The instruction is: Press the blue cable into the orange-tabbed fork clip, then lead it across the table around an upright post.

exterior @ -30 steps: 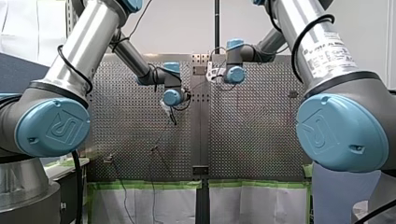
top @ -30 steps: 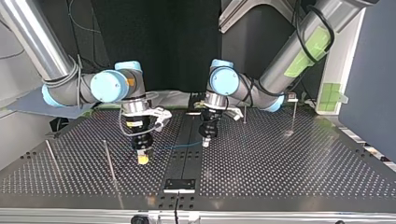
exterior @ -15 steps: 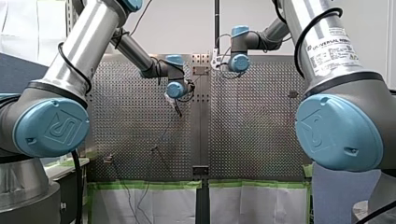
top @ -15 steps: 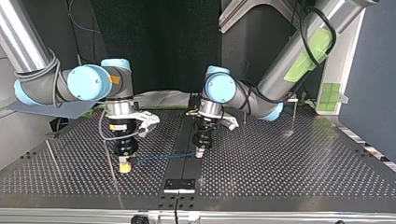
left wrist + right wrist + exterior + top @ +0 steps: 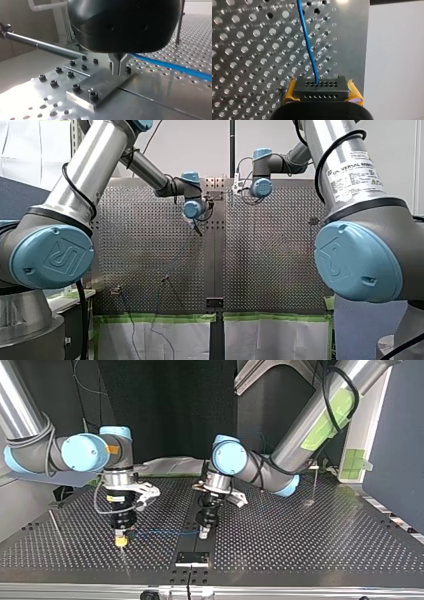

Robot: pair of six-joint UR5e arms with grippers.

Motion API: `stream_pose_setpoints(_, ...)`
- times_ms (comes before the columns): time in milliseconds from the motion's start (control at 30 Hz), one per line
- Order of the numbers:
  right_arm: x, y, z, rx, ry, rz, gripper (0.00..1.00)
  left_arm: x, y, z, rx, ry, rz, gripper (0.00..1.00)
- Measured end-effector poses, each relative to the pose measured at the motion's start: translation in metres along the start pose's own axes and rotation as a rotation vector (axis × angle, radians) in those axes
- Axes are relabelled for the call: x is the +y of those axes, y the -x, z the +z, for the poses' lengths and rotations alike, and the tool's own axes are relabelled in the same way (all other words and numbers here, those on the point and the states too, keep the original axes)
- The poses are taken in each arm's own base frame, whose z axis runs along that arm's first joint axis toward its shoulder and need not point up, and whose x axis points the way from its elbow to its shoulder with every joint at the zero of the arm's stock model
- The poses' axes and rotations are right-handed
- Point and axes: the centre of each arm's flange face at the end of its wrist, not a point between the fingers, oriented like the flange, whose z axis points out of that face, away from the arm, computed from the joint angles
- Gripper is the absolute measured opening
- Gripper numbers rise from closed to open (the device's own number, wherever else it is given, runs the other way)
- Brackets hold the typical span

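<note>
Blue cable (image 5: 162,533) runs as a short span btwn the two hands, just above the bench (image 5: 310,545), approx mid-way along the edge furthest from the arm bases. My right hand (image 5: 321,86) is clamped on it: the cable enters the black block btwn the yellow pads. My left hand (image 5: 119,67) has its metal fingers pinched together w/ the cable meeting them, so prob. gripped there too. It sits over the bolted plate (image 5: 98,87). Orange-tabbed clip: can't make it out in any view.

Step, as I judge it: carrying the span toward routing. To do it well, move both hands together at equal height, so the cable neither sags nor drags out of the pads, and clear the bolt heads.

Room: the bench edge lies close beside my right hand, so little margin there. A thin post (image 5: 314,485) stands toward the edge on my left arm's side, w/ open perforated plate around it.
</note>
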Motion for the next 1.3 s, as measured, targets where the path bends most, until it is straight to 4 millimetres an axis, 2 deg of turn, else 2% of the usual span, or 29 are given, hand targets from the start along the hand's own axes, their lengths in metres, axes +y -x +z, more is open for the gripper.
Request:
stream_pose_setpoints(567,0.029,-0.029,0.007,0.038,0.039,0.021,0.0,-0.025,0.006,0.006,-0.005,-0.031,-0.019,0.03)
stream_pose_setpoints(933,0.054,-0.03,0.01,0.02,0.077,0.029,0.0,-0.031,0.003,0.007,0.019,-0.065,-0.081,0.03)
stream_pose_setpoints(1300,0.079,-0.03,0.013,0.014,0.113,0.036,0.0,-0.045,0.012,0.016,0.006,-0.102,-0.137,0.03)
